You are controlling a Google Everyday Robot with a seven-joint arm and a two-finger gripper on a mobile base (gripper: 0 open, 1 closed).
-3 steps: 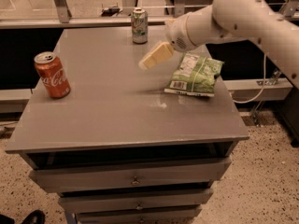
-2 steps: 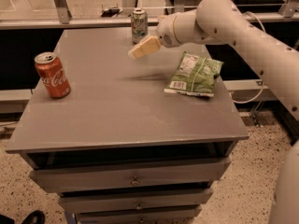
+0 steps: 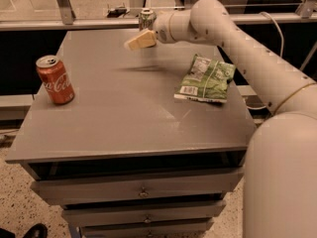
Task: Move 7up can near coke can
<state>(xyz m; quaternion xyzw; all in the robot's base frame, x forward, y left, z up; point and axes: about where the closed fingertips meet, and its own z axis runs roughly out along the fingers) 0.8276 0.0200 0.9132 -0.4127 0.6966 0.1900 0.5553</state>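
Note:
The 7up can (image 3: 146, 17), silver-white with green markings, stands upright at the far edge of the grey table (image 3: 119, 113), near its middle. Only its upper part shows, because my gripper (image 3: 139, 40) hangs just in front of and below it, a little above the table top. I cannot tell whether the gripper touches the can. The white arm reaches in from the right. The coke can (image 3: 55, 80), red with white script, stands upright near the table's left edge, far from the 7up can.
A green snack bag (image 3: 205, 78) lies flat on the right part of the table, under the arm. The table has drawers below its front edge. A metal rail and frame run behind the far edge.
The gripper has moved left and toward the far edge, from beside the snack bag to right in front of the 7up can. Both cans and the bag have stayed put.

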